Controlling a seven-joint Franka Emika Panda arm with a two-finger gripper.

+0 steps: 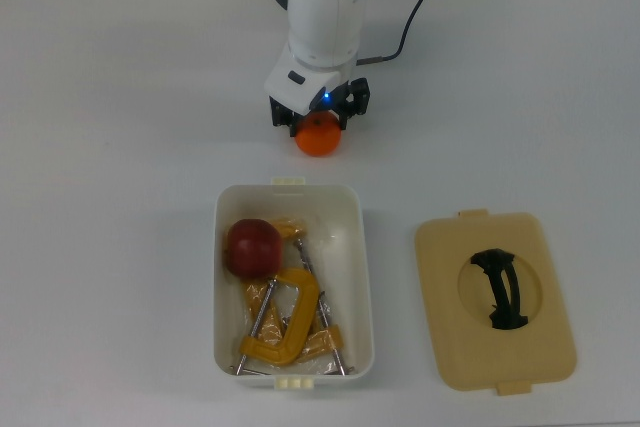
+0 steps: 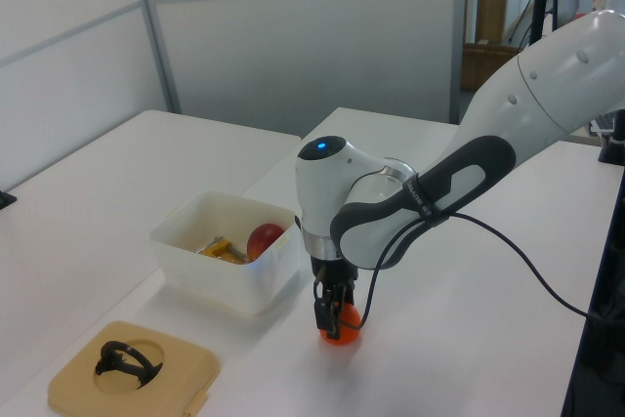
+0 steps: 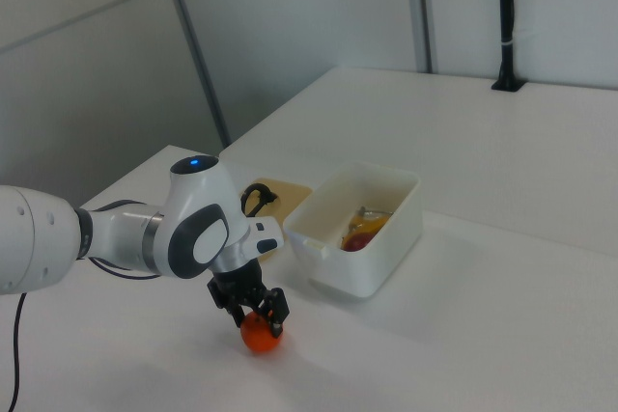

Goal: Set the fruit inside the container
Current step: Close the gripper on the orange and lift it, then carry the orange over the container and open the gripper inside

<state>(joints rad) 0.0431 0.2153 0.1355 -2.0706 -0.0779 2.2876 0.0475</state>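
The gripper (image 1: 320, 119) sits directly over the mandarin (image 1: 318, 137), jaws apart on either side, with the container (image 1: 355, 277) just beyond.

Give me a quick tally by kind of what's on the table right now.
Fruit: 2, an apple in the container and a mandarin under the gripper
Yellow clamps: at least 2, tangled
Container: 1
Lid: 1
Total: at least 6
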